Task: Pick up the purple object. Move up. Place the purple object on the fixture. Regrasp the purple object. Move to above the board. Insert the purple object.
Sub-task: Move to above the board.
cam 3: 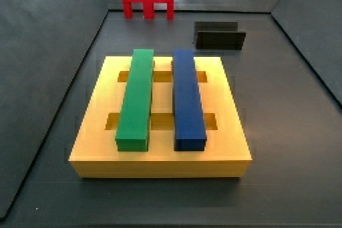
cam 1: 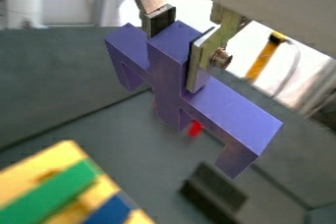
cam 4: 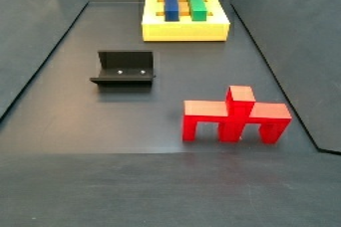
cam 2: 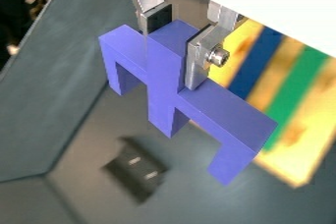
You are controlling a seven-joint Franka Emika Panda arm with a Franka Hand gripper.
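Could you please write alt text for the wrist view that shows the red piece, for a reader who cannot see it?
The gripper is shut on the purple object, held above the dark floor by its central stem, legs pointing down. Below lie a bit of the red piece, the black fixture and a corner of the board.

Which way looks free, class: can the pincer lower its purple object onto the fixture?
Probably yes. The pincer grips the purple object above the floor, and the fixture stands alone, apart from the board and the red piece.
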